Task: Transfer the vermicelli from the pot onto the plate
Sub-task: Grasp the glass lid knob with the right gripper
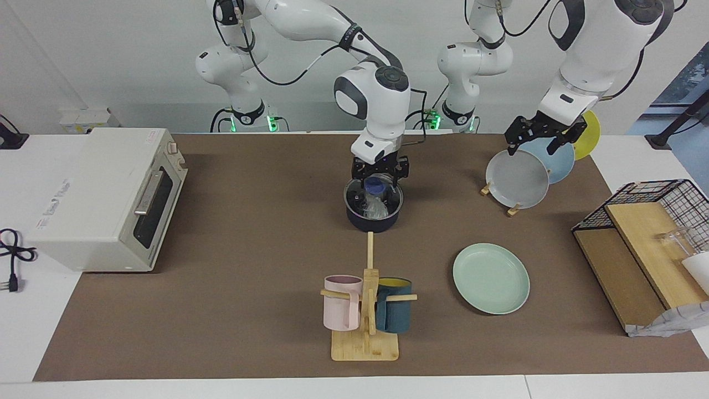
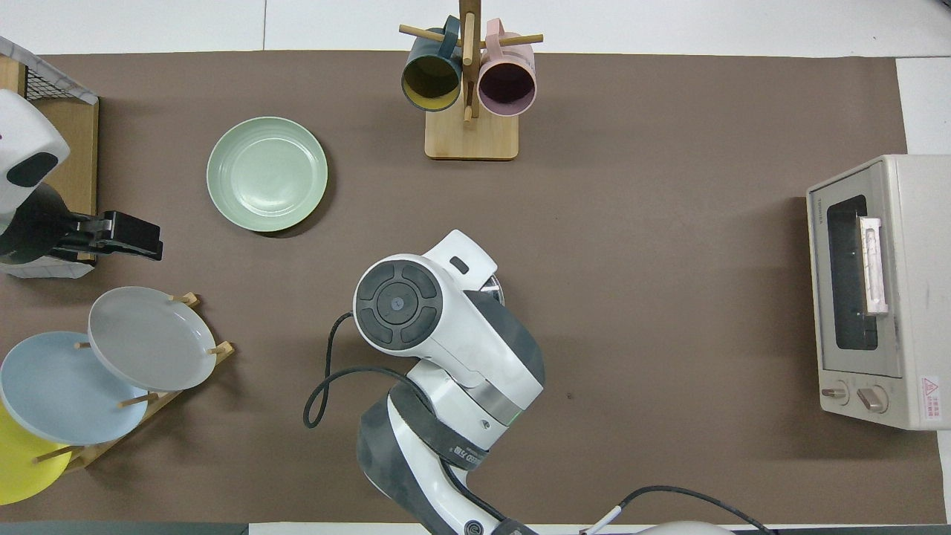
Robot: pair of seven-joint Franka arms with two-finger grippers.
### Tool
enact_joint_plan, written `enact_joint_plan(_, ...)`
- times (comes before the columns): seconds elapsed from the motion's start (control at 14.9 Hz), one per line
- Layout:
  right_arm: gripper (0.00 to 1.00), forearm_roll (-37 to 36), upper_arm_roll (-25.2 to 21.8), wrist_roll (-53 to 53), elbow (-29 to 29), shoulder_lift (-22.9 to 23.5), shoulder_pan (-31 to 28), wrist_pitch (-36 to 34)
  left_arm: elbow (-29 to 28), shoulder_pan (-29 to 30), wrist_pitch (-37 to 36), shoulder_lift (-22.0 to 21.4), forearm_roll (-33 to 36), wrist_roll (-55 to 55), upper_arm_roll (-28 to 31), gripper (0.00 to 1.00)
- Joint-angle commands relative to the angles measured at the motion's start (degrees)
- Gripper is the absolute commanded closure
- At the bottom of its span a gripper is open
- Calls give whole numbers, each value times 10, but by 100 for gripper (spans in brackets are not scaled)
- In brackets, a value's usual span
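Observation:
The dark navy pot (image 1: 354, 217) stands mid-table, nearer to the robots than the mug stand. A clear glass lid covers it. My right gripper (image 1: 379, 191) is above the pot, open, with a finger on each side of the lid's knob. The blue knob shows between the fingers. In the overhead view the right arm hides the pot except a sliver of rim (image 2: 496, 286). The mint-green plate (image 1: 491, 279) (image 2: 267, 174) lies bare toward the left arm's end. My left gripper (image 1: 545, 138) (image 2: 137, 241) waits high beside the plate rack.
A wooden mug stand (image 1: 365, 338) holds a pink mug (image 1: 342, 302) and a dark teal mug (image 1: 394, 313). A rack (image 2: 160, 394) holds a grey plate (image 1: 518, 180), a light blue one and a yellow one. A toaster oven (image 1: 105, 197) and a wire basket (image 1: 664, 205) stand at the table's ends.

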Motion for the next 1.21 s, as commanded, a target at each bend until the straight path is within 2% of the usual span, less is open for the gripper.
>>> enact_joint_plan(0.0, 13, -10, 1, 6, -20, -12, -1, 13, -7, 9, -2, -11, -9, -1, -4, 0)
enact_joint_plan(0.54, 42, -10, 1, 0, -20, -12, -3, 13, -7, 9, -2, -11, -9, -1, -4, 0)
enact_joint_plan(0.8, 44, -12, 1, -1, -12, -11, -5, 7, -7, 9, -2, -11, -9, -1, -4, 0)
enact_joint_plan(1.14, 44, -22, 0, -54, 57, -9, -24, -73, -7, 9, -2, -11, -9, -1, -4, 0)
